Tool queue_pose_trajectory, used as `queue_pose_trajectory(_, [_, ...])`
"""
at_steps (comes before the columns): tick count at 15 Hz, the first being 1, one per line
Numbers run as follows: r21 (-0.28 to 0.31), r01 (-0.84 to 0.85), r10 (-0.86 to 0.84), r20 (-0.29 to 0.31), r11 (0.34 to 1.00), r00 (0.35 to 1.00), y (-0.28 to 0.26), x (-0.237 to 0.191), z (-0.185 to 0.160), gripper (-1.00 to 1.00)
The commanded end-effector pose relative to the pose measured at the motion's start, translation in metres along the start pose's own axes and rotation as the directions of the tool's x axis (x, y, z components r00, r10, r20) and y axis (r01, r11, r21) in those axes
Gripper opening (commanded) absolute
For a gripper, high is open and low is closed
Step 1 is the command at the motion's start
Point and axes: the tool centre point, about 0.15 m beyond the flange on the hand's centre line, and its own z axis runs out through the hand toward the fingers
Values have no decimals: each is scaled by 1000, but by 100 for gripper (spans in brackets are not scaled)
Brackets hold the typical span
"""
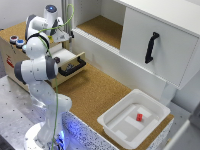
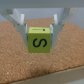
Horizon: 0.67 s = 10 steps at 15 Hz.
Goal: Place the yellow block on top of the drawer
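Now placing step: fingers [image 2: 40, 31] clamped on block [image 2: 40, 40], block still high above cork top of drawer [image 1: 30, 57], at 10 o'clock in exterior view. Next: lower block, open fingers, lift straight up.

The white arm rises from its round base, bends back at a grey-collared elbow joint and folds forward again at the top, so the wrist reaches away from the base. In the exterior view the hand [image 1: 64, 36] is largely hidden behind the arm's own links. In the wrist view the hand [image 2: 39, 31] points down, both fingers [image 2: 22, 27] pressed against the sides of the yellow block [image 2: 39, 40].
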Motion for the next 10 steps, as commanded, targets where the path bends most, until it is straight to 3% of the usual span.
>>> queue_pose_trajectory(1, [132,122,-122,-10,984,992,3,39,26,-100])
queue_pose_trajectory(10, [120,204,-207,14,972,978,36,47,74,-100])
